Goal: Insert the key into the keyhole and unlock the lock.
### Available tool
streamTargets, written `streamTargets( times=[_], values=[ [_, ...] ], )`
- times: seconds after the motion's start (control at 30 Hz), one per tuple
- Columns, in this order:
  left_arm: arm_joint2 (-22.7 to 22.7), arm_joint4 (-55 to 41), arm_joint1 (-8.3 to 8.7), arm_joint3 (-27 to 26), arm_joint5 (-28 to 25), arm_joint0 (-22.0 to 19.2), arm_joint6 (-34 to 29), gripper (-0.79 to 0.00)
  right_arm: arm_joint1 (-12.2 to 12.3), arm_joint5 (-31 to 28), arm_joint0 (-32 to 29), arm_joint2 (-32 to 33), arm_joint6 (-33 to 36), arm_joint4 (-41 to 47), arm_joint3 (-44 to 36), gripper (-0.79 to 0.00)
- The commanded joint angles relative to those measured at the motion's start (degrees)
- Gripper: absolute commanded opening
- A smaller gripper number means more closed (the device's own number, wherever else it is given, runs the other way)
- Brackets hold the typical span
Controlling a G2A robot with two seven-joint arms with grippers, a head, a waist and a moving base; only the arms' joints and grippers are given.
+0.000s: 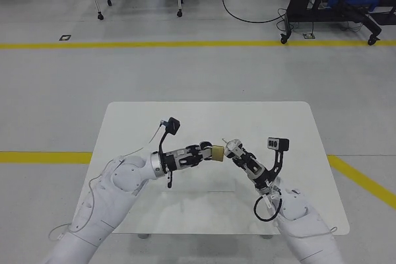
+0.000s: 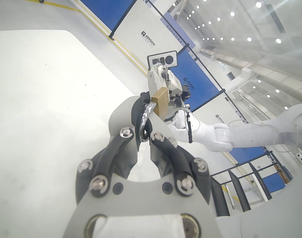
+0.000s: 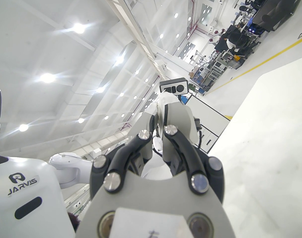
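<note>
While it is held clear of the tabletop (image 1: 270,119), above its middle, the lock (image 2: 161,102) is carried by the left gripper (image 2: 146,125), whose fingers are pinched on the steel shackle (image 2: 143,121). The right gripper (image 2: 162,74) is set at the lock's end opposite the shackle, fingers pressed together, presumably on the key, which cannot be made out. Brass body judged heavy, rigid and smooth, so a firm shackle grip is called for; the key, thin and light, is best taken by its head.
</note>
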Motion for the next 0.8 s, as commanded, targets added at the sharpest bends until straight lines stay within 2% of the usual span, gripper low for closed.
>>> streamTargets(
  times=[0.0,0.27,0.53,0.63,0.77],
  values=[
    [0.2,2.5,-0.10,0.0,0.0,0.1,1.7,-0.785,-0.1,0.1,0.0,-0.1,0.1,-0.2,0.0,-0.785],
    [0.9,8.3,-0.55,0.2,0.6,0.2,6.4,-0.785,-0.5,0.1,0.0,-1.1,0.1,-2.5,-0.4,-0.785],
    [1.1,6.4,-0.95,1.7,-0.3,-0.2,7.1,-0.785,-0.6,-2.0,-1.3,-1.4,1.5,-4.0,-1.8,-0.785],
    [0.9,3.9,-1.02,2.9,-2.2,-0.5,6.4,-0.785,-0.2,-3.6,-2.5,-0.1,3.2,-2.2,-2.3,-0.785],
    [-0.3,-7.9,-0.85,7.0,-7.6,-1.6,1.6,-0.785,0.3,-5.5,-4.0,2.3,5.0,1.3,-3.0,-0.785]
  ],
)
